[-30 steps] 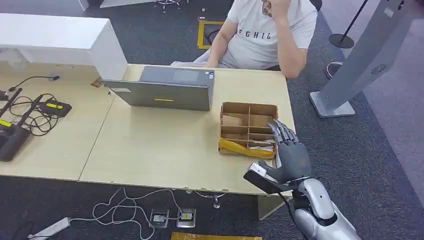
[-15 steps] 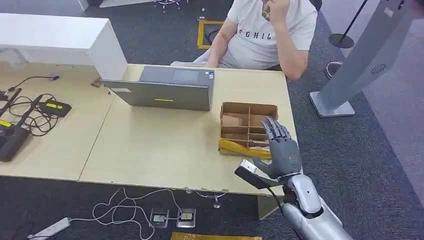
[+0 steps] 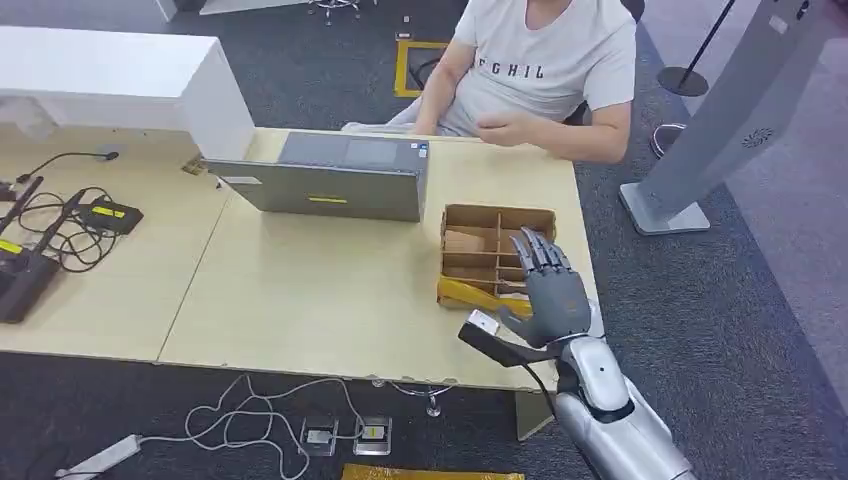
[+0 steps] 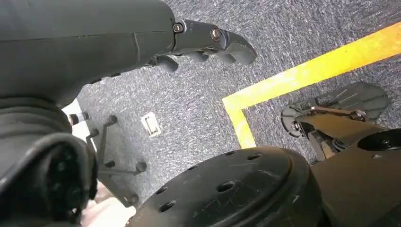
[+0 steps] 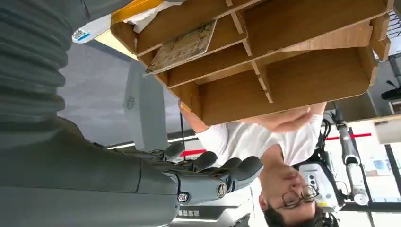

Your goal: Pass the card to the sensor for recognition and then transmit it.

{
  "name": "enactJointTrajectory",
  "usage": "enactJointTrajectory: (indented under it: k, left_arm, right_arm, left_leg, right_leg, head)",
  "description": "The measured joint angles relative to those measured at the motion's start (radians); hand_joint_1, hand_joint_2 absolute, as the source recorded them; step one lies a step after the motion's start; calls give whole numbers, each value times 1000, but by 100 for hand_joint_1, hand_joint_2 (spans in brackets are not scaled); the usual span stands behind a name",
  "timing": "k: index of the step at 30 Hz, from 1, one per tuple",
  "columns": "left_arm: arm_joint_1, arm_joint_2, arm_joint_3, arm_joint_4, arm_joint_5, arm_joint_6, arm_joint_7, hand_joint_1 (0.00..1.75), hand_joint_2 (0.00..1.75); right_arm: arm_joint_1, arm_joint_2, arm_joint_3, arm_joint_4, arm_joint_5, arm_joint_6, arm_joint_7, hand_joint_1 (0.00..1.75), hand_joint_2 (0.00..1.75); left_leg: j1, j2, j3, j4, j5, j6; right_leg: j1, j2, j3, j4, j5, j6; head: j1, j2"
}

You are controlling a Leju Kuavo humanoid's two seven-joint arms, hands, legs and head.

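Note:
A cardboard divided box [image 3: 497,257] stands near the table's right edge, with a yellow piece [image 3: 468,293] along its near side. In the right wrist view a pale printed card [image 5: 182,47] lies flat in one compartment of the box [image 5: 283,80]. My right hand [image 3: 548,290] hovers over the box's near right corner with its fingers stretched out and apart, holding nothing; the right wrist view shows its fingers [image 5: 208,175] clear of the box. My left hand [image 4: 203,42] hangs over the carpet floor, fingers loosely bent, with nothing in it.
A person [image 3: 540,60] sits at the table's far side, one hand near the far edge. An open grey laptop [image 3: 330,180] lies to the left of the box. Black devices and cables [image 3: 60,235] lie at the left. A white box [image 3: 120,80] and a grey stand [image 3: 720,120] flank the table.
My right hand has moved left and forward, from beside the box to over its near right corner. The person's hand has dropped from the face to the table's far edge.

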Motion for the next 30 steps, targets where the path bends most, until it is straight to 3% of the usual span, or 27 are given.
enactJointTrajectory:
  k: [17, 25, 30]
  left_arm:
    - [0, 0, 0, 0, -17, -3, -1, 0, 0]
    - [0, 0, -1, 0, -24, -2, -1, 0, 0]
    - [0, 0, -3, 0, -33, -3, -1, 0, 0]
  right_arm:
    - [-9, -2, -29, -1, 13, 90, 13, 0, 175]
    - [-11, -33, -63, -36, 15, 173, 28, 0, 175]
    - [-12, -55, -85, -74, 8, 188, 32, 0, 175]
  left_leg:
    - [0, 0, 0, 0, 0, 0]
    - [0, 0, 0, 0, 0, 0]
    - [0, 0, 1, 0, 0, 0]
  right_leg:
    - [0, 0, 0, 0, 0, 0]
    - [0, 0, 0, 0, 0, 0]
    - [0, 0, 0, 0, 0, 0]
  head:
    - [0, 0]
    - [0, 0]
    - [0, 0]
